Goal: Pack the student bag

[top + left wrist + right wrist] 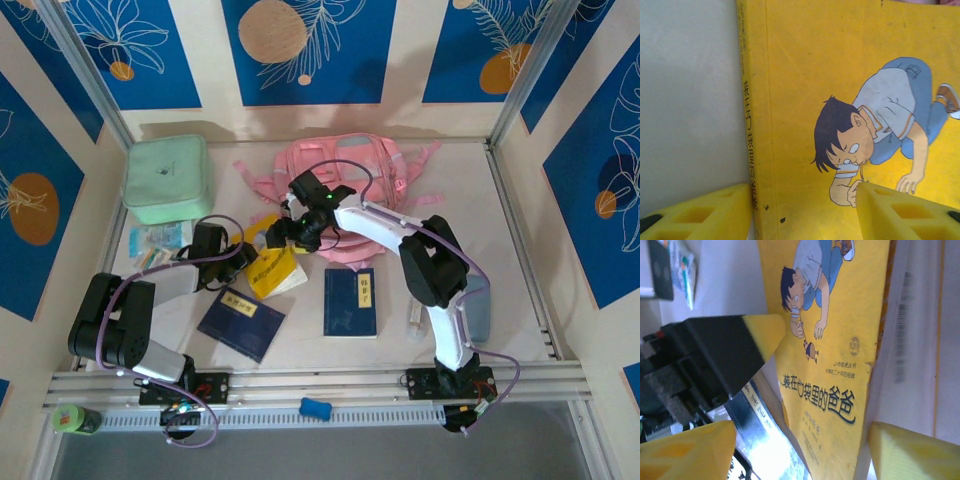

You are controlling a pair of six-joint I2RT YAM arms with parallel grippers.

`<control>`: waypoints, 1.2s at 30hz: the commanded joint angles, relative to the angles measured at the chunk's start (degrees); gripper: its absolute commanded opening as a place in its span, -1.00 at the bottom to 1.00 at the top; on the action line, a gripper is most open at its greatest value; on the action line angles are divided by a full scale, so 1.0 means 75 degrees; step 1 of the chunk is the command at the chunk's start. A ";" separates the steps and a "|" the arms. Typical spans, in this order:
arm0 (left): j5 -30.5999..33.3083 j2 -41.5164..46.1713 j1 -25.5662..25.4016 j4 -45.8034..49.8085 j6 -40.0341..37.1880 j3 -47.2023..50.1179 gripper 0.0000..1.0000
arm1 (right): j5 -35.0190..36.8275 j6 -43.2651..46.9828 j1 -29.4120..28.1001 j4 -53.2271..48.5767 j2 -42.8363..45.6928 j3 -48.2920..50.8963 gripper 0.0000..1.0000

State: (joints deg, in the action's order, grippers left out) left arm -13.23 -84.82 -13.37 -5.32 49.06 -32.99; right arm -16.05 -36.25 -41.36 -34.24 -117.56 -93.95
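The pink student bag (350, 165) lies at the back centre of the table. In front of it a yellow book (275, 268) with a cartoon boy on its cover (850, 100) (840, 330) rests partly over a blue book. My left gripper (245, 258) (805, 220) is open. One finger (700, 215) is left of the book's spine and the other (905, 212) is over the cover. My right gripper (290, 232) (800, 455) is open, hovering over the same book's title end, just in front of the bag.
A mint green zip case (167, 180) stands at the back left, with small packets (158, 240) in front of it. Two dark blue books (242, 322) (351, 301) lie near the front. A blue object (316, 408) and a green bottle (75, 418) sit by the rail.
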 commanded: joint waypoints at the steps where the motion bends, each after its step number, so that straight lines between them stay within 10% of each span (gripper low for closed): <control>1: 0.0071 -0.0012 -0.0058 -0.0006 -0.0072 0.0062 0.13 | -0.0726 -0.0086 0.0088 0.0159 0.0193 0.0255 0.25; 36: -0.0088 0.0553 -0.0036 0.0452 -0.0103 -0.0269 0.15 | -0.0395 0.0466 -0.0175 -0.0899 -0.0082 -0.0871 -1.00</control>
State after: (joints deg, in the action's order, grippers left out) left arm -13.30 -83.46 -13.37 -4.45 49.15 -32.99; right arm -16.71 -33.58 -41.89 -40.27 -119.42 -98.06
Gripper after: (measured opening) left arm 0.574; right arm 0.054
